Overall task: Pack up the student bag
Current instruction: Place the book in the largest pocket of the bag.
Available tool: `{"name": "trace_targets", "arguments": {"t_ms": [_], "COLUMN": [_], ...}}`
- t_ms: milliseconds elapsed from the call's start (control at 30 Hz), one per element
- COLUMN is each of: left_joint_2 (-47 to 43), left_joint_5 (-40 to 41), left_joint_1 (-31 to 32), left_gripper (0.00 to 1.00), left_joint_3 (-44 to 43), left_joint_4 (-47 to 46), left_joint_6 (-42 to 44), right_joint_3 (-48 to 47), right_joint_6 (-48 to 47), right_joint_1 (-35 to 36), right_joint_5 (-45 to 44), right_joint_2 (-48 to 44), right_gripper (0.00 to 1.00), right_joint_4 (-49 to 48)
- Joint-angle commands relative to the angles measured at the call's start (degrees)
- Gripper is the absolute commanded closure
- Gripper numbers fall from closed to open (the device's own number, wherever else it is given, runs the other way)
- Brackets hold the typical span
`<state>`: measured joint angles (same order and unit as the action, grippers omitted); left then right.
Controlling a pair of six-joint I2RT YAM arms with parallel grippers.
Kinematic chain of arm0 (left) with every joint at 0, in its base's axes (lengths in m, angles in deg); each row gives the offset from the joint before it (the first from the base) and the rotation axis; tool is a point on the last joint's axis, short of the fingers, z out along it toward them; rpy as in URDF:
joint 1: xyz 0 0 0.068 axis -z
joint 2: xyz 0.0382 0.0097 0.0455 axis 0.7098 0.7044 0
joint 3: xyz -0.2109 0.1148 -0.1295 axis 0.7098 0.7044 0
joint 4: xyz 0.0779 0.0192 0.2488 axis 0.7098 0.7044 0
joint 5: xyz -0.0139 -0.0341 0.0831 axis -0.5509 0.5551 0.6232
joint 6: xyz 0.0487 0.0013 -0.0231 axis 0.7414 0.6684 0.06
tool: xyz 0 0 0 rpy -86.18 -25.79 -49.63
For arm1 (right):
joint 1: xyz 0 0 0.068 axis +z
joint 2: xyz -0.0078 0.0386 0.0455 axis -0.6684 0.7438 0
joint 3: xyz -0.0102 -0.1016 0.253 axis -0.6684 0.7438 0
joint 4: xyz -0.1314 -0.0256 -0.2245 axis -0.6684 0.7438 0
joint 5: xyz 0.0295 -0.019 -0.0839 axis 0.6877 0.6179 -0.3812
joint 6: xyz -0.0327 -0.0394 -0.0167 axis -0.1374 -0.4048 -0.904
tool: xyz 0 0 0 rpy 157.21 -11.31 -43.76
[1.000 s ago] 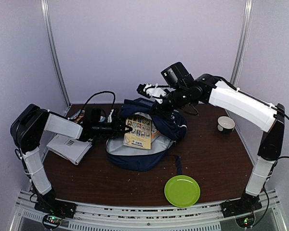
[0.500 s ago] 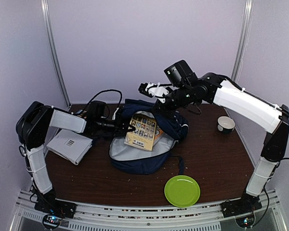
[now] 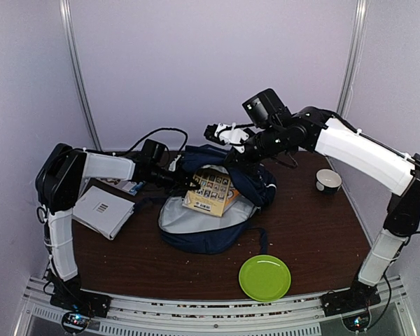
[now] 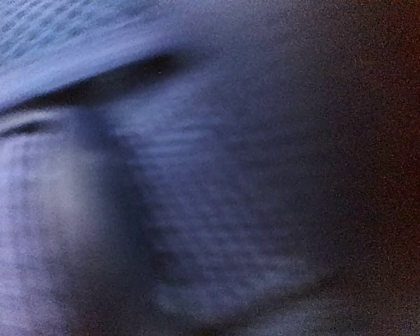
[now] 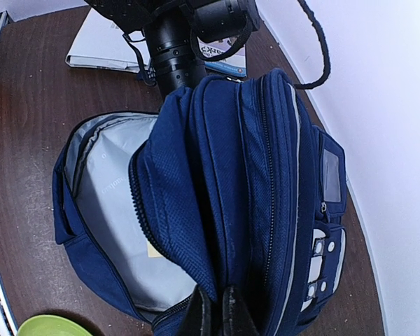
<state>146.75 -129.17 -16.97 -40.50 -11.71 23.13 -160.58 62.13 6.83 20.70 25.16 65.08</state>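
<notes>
A dark brown wooden bench (image 3: pixel 308 224) carries everything, its surface dotted with pale crumbs. A round lime-green plate (image 3: pixel 264 277) lies flat near the front edge, right of middle. Well apart from it, at the far right, stands a small white bowl (image 3: pixel 328 181) with a dark outside. On the left lies a white booklet (image 3: pixel 102 211) with a barcode on its cover, and just beyond it a thinner blue-edged leaflet (image 3: pixel 129 186). A yellow book (image 3: pixel 210 190), its cover a grid of small pictures, rests tilted on the grey lining of the open backpack (image 3: pixel 196 234). Pale lilac walls stand behind
</notes>
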Motion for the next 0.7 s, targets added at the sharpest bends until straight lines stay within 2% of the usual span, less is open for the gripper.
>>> {"name": "trace_targets", "arguments": {"t_ms": [0,200,267,300,400,467,500,533,667], "left_joint_2": [1.42,-2.02,-3.68,-4.52,-5.55,-5.57,-5.61,-5.71,-7.92], "left_joint_5": [7.31,8.11,9.48,10.24,10.32,10.35,10.33,10.46,13.72], "left_joint_1": [1.37,2.46,2.44,2.44,2.51,2.61,2.60,2.70,2.71], "left_gripper": [0.66,0.58,0.55,0.51,0.48,0.35,0.07,0.03,0.02], "left_joint_3": [-2.03,1.89,3.45,4.16,5.04,5.14,5.15,5.23,6.81], "left_joint_4": [4.12,-2.48,-3.38,-3.43,-4.03,-4.49,-4.63,-4.73,-3.13], "left_joint_6": [2.88,-0.65,-1.16,-1.27,-1.47,-1.95,-2.05,-2.07,-1.55], "right_joint_3": [-0.31,-0.60,-0.60,-0.60,-0.37,-0.23,-0.16,-0.16,0.05], "right_joint_6": [-1.34,-1.45,-1.34,-1.27,-1.09,-0.93,-0.91,-0.90,-0.91], "right_joint_1": [0.82,0.86,0.78,0.76,0.72,0.72,0.79,0.72,0.73], "right_joint_5": [1.84,1.41,1.40,1.36,1.39,1.49,1.49,1.43,1.31], "right_joint_2": [-5.09,-4.93,-4.96,-5.00,-5.05,-5.20,-5.17,-5.26,-5.52], "right_gripper": [1.00,1.00,1.00,1.00,1.00,1.00,1.00,1.00,1.00], "right_joint_4": [-4.18,-3.83,-3.87,-3.93,-3.87,-3.83,-3.83,-3.88,-3.83]}}
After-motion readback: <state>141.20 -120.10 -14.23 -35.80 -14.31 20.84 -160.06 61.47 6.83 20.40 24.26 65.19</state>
